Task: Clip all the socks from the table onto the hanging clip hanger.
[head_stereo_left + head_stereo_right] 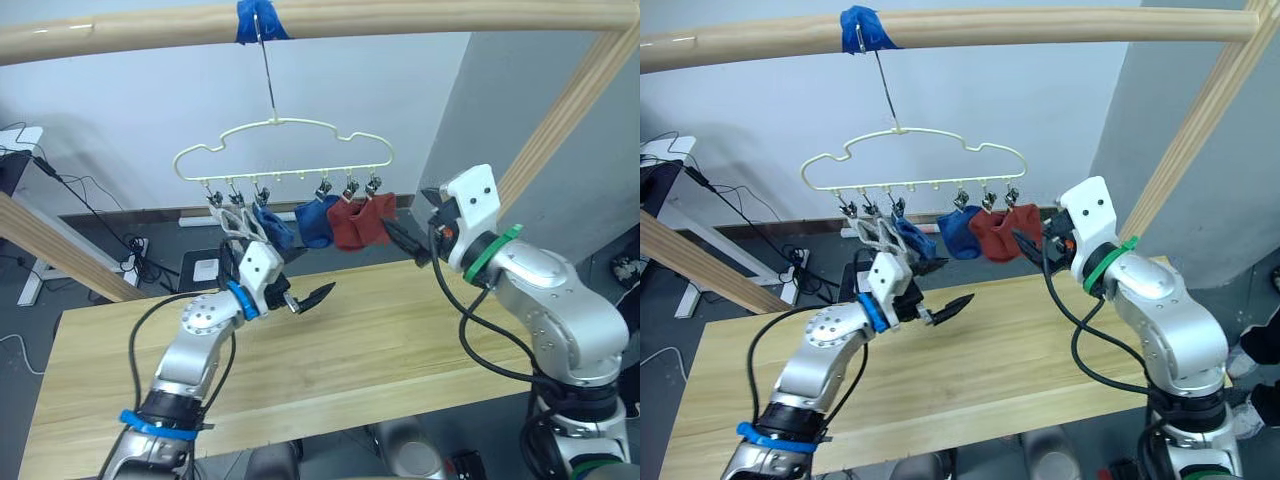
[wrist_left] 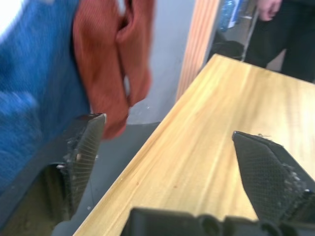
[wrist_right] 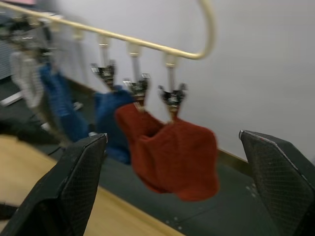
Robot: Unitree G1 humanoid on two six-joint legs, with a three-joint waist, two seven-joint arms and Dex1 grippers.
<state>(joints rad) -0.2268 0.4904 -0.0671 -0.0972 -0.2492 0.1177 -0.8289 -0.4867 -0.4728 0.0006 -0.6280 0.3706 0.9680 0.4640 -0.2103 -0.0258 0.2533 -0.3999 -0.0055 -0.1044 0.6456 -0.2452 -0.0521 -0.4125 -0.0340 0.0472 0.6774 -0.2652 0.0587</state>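
1. Since all 6 socks look clipped already, what matters is where the clip hanger [image 1: 283,150] sits from each gripper: above and just beyond both, row of clips running side to side between them.
2. Grey socks [image 1: 234,222] and a blue sock [image 1: 272,228] hang just above the left gripper [image 1: 305,298]; second blue sock [image 1: 317,220] and 2 rust-red socks [image 1: 360,222] hang just beside the right gripper [image 1: 408,243], which is nearer them.
3. Left gripper: jaws spread wide, empty, forearm raised over the table [image 1: 400,340], fingers pointing toward the right arm.
4. Right gripper: jaws wide, empty, held level with the red socks, aimed at them, not touching.
5. Table top near both grippers carries no sock; task looks complete.
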